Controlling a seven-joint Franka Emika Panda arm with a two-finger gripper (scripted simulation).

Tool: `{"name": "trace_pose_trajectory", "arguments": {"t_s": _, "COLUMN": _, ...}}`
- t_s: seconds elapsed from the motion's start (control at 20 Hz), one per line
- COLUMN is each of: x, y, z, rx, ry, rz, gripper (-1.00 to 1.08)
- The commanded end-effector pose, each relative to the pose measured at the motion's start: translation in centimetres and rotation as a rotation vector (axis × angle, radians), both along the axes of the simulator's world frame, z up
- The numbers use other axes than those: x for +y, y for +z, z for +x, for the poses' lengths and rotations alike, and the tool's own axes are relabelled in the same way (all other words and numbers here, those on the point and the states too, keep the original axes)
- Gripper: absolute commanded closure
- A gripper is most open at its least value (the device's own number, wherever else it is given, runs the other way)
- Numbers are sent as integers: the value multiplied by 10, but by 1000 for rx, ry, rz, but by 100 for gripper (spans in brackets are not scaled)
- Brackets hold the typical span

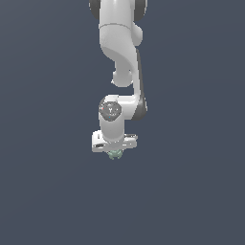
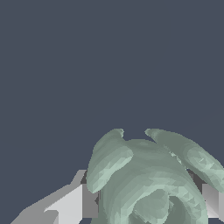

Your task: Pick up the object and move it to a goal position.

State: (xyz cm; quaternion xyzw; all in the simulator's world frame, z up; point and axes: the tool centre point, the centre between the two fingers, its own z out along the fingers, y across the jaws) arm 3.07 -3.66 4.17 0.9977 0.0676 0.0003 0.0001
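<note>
The object is a pale grey-green lumpy figure with rounded lobes. In the wrist view it fills the space between the two fingers, which press on it from both sides. In the exterior view only a small green bit of the object shows under the white hand. My gripper hangs straight down from the white arm and is shut on the object. Whether the object rests on the floor or is lifted off it does not show.
A plain dark blue-grey surface fills both views. No other object, container or edge shows.
</note>
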Motion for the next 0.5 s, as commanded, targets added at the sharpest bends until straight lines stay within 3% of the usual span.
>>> {"name": "trace_pose_trajectory", "arguments": {"t_s": 0.0, "x": -1, "y": 4, "z": 1, "rx": -4, "ry": -4, "rz": -1, "gripper": 108}}
{"name": "trace_pose_trajectory", "arguments": {"t_s": 0.45, "x": -19, "y": 67, "z": 22, "rx": -63, "ry": -89, "rz": -16, "gripper": 108}}
